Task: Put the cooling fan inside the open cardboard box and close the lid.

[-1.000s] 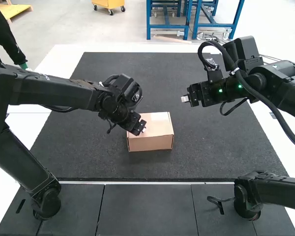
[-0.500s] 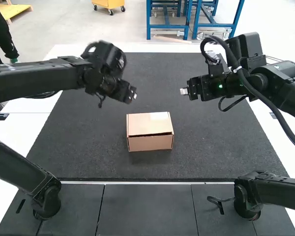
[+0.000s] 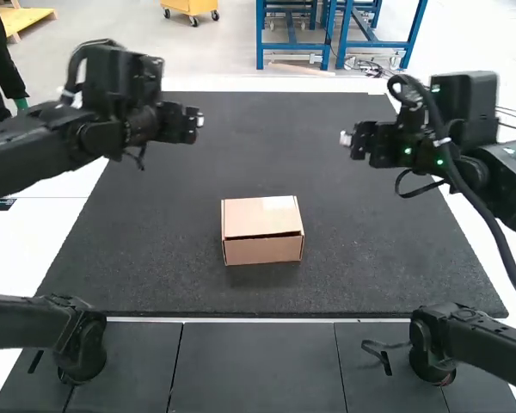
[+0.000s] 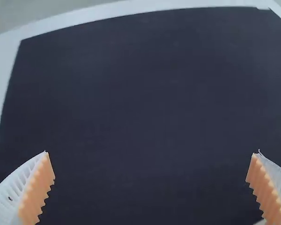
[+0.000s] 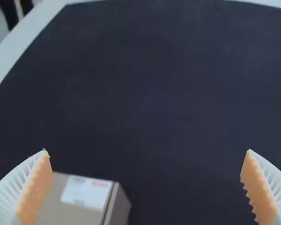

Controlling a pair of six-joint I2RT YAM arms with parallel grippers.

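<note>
Robot lab (black-matted table (image 3: 370, 258), mounted arms (image 3: 34, 144))

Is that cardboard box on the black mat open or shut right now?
Shut. In the high view the cardboard box shows a flat, unbroken top, no flap stands up, and nothing of its inside is visible.

Bright, even light from above; the top of the box (image 3: 262, 225) glows paler than its front; both wrist views look slightly blurred.
</note>
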